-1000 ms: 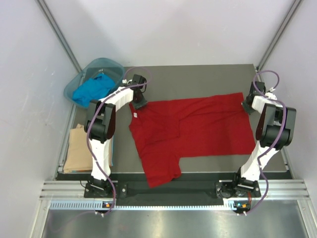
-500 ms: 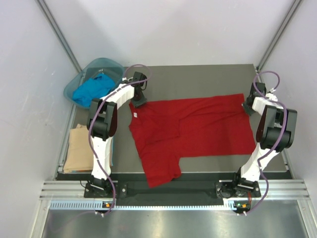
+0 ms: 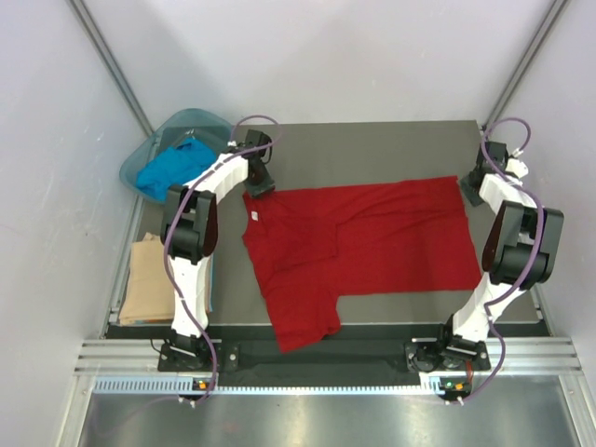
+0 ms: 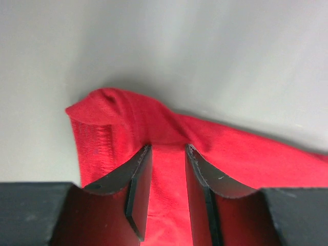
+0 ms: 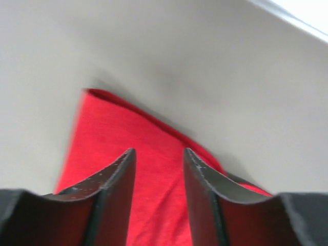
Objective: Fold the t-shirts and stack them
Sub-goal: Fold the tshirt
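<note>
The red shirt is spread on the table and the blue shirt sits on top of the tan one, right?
No. The blue shirt lies in the teal basin, not on the tan shirt, as the top external view shows. The red shirt is spread on the table.

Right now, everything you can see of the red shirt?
The red shirt is deep red, soft plain cloth. It is spread mostly flat on the table, lying sideways: the neck end, with a small white label, is toward the left and the hem toward the right. One sleeve sticks out toward the near edge, and creases cross the middle. Its far left corner is bunched at the left gripper; its far right corner lies under the right gripper. Both grippers have their fingers apart.
</note>
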Available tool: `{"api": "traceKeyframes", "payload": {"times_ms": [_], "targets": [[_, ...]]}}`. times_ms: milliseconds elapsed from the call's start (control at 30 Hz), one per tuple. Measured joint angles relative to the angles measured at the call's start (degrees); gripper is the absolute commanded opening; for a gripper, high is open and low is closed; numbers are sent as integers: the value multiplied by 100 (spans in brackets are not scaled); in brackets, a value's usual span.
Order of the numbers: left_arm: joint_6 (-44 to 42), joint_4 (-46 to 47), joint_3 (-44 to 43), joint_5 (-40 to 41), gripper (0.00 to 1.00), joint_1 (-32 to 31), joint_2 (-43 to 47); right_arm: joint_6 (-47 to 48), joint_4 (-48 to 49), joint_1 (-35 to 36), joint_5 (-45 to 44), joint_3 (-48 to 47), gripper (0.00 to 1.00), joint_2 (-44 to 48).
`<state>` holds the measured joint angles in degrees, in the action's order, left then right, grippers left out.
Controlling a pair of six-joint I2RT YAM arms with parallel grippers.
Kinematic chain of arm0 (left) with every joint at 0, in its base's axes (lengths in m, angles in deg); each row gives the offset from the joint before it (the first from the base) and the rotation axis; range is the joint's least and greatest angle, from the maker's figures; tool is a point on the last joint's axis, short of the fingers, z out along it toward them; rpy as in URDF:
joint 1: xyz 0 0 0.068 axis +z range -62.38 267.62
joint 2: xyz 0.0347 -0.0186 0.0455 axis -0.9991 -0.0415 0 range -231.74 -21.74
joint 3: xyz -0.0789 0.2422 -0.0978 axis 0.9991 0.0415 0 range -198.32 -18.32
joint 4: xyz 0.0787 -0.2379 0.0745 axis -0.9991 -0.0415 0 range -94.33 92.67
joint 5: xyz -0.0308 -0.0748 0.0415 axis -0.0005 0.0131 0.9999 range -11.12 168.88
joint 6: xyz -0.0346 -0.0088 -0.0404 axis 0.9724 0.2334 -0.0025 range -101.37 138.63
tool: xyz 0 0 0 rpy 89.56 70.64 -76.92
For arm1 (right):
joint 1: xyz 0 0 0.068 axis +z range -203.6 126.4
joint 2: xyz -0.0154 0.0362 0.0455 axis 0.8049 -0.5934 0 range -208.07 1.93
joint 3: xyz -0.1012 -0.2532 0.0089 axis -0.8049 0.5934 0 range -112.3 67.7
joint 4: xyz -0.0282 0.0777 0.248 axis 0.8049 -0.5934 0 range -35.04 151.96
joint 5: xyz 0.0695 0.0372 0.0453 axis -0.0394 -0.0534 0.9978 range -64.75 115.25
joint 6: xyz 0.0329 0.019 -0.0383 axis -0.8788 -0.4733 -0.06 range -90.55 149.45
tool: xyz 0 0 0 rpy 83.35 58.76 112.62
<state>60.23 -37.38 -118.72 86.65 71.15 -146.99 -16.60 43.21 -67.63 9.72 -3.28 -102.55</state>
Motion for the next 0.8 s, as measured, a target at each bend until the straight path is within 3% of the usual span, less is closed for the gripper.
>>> {"api": "traceKeyframes", "payload": {"times_ms": [400, 800], "targets": [[-348, 826, 181, -787, 37, -48, 153, 496, 26, 15, 776, -1416, 47, -890], [-372, 966, 138, -256, 36, -133, -155, -282, -409, 85, 863, -2186, 46, -1867]]}}
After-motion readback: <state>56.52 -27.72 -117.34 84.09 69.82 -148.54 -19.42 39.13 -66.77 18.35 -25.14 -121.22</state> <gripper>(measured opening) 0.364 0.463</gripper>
